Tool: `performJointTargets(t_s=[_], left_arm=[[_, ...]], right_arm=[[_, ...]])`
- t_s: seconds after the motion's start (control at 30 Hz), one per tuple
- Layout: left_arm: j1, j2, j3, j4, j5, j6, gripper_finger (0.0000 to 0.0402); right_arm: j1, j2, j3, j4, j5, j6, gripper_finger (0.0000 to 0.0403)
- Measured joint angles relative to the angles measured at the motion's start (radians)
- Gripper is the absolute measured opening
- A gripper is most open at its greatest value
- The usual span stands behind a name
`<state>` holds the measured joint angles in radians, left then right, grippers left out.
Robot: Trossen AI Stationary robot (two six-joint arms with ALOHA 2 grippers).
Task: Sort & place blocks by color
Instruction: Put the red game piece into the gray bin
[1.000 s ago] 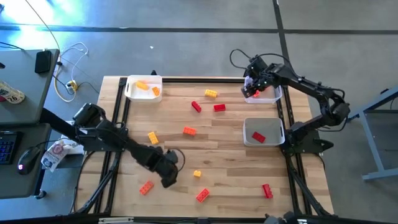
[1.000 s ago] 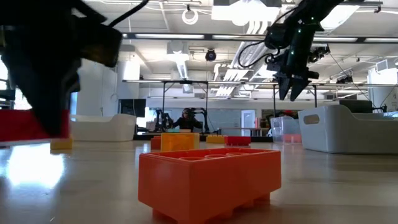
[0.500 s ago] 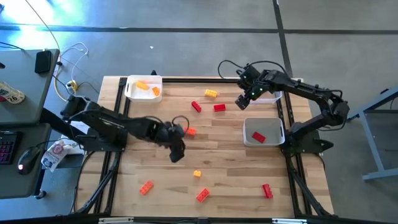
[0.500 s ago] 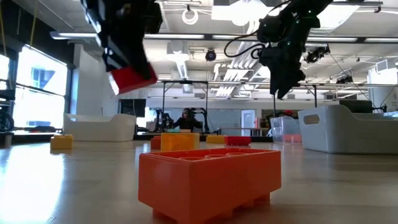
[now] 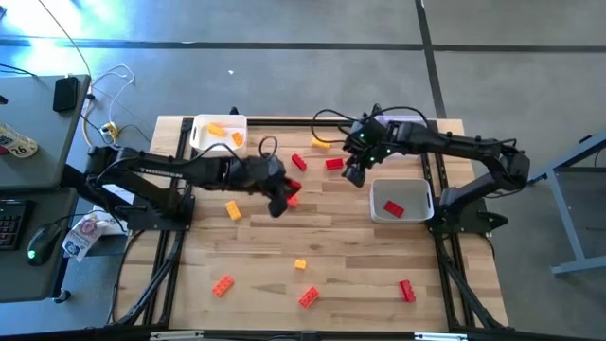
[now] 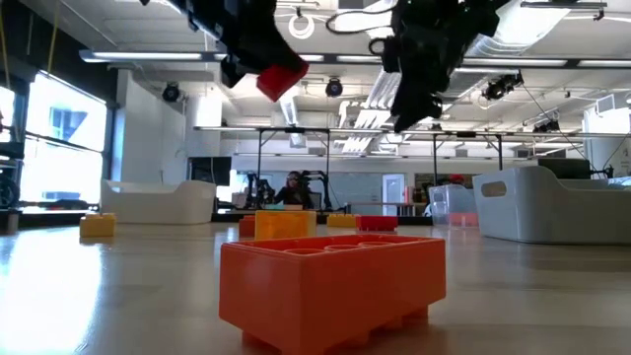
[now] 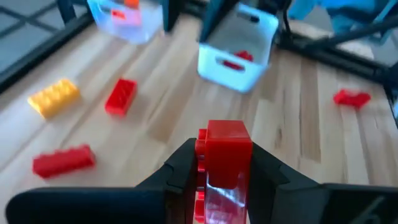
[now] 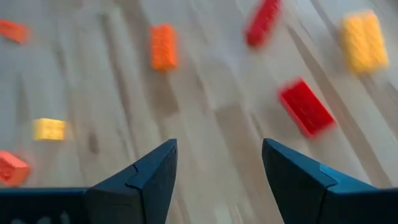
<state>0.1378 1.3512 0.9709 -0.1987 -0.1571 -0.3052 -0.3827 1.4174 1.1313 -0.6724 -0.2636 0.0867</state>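
left claw (image 7: 217,171) pinching red block (image 7: 225,152), mid-table aloft | right claw (image 8: 217,168) spread, above bare wood

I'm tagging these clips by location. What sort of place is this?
Probably a robotics lab or workshop hall: a wooden table framed in black rails, a desk with a mouse beside it, and, in the low view, more work frames under strip lights, where a person sits.
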Motion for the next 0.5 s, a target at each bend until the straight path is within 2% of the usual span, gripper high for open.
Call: performJointTargets(t_s=[0.2, 0.33, 0.5], left_arm=[[0.065, 0.001, -0.001, 0.164, 0.088, 0.054, 0.0073], [0.083, 0.001, -0.001, 0.250, 0.102, 0.079, 0.0074], [0.087, 0.002, -0.001, 0.353, 0.119, 0.090, 0.0074]], right_arm=[[0.063, 0.000, 0.000, 0.144, -0.050, -0.047, 0.0222], [0.099, 0.000, 0.000, 0.209, -0.096, -0.096, 0.0222], [0.144, 0.000, 0.000, 0.310, -0.100, -0.162, 0.0222]])
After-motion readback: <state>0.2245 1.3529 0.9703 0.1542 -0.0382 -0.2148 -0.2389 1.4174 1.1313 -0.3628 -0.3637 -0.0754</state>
